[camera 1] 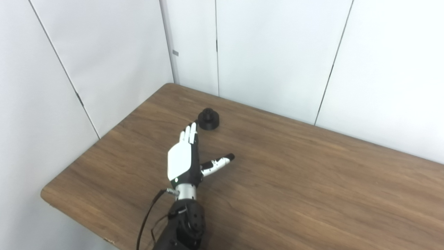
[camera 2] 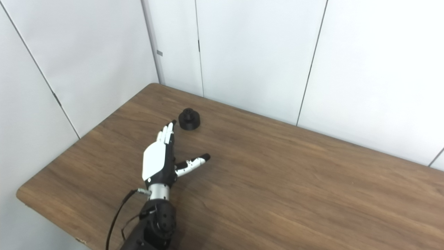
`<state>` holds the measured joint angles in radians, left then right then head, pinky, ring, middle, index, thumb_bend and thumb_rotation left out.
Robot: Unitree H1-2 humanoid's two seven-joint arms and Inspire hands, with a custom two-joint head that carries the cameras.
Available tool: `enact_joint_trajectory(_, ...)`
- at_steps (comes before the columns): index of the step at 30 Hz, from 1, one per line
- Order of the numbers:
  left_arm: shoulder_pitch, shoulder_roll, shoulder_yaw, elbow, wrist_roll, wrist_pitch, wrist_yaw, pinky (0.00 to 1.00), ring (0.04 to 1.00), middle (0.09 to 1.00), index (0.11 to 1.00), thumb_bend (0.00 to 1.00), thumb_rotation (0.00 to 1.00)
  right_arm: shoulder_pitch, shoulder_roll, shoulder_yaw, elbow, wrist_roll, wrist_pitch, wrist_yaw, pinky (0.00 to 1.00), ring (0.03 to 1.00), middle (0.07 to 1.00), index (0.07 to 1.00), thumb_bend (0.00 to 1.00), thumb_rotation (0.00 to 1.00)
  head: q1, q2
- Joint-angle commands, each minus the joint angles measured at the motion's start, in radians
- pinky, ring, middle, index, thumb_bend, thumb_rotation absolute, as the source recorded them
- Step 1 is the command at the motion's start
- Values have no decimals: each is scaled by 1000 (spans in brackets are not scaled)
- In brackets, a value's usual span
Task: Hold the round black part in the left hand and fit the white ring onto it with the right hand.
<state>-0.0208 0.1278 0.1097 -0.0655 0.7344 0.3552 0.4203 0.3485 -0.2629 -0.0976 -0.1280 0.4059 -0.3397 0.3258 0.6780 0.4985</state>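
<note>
A wooden table is shown against white wall panels. The left hand is held released over it, fingers straight and thumb spread, fingertips just short of the round black part, which stands upright toward the far left. The reach-to-grasp step is judged in hand; next, closure around the part is called for. No white ring or right hand is seen.

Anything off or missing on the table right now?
No white ring shows in either view, nor the right hand. Only the black part stands upright on the table, apart from the open left hand, whose fingertips are just short of it. Nothing looks spilled or damaged.
</note>
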Motion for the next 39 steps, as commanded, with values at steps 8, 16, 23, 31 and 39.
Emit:
enact_joint_trajectory(8,-39,46,2,-22,172,114,-101,1000,1000,1000,1000,984,640,-43,-11,-4,48,-2,29,3,1000,1000,1000,1000,761,877,-5,-3)
enact_joint_trajectory(16,-66,52,62,-12,319,114,-219,1000,1000,1000,988,999,629,-37,-5,-2,43,-3,29,2,1000,1000,1000,1000,755,874,-16,-7)
enact_joint_trajectory(23,-93,73,90,29,423,115,-296,1000,1000,1000,980,1000,636,-29,-2,2,36,-2,27,5,1000,1000,1000,1000,732,870,-25,-14)
enact_joint_trajectory(31,-136,92,134,90,427,114,-317,1000,1000,1000,973,1000,606,-28,2,6,46,-6,13,10,1000,1000,1000,1000,732,865,-40,-15)
enact_joint_trajectory(39,-175,132,138,177,365,114,-298,1000,1000,1000,977,978,584,-20,11,10,44,-7,8,11,1000,1000,1000,1000,761,853,-63,-22)
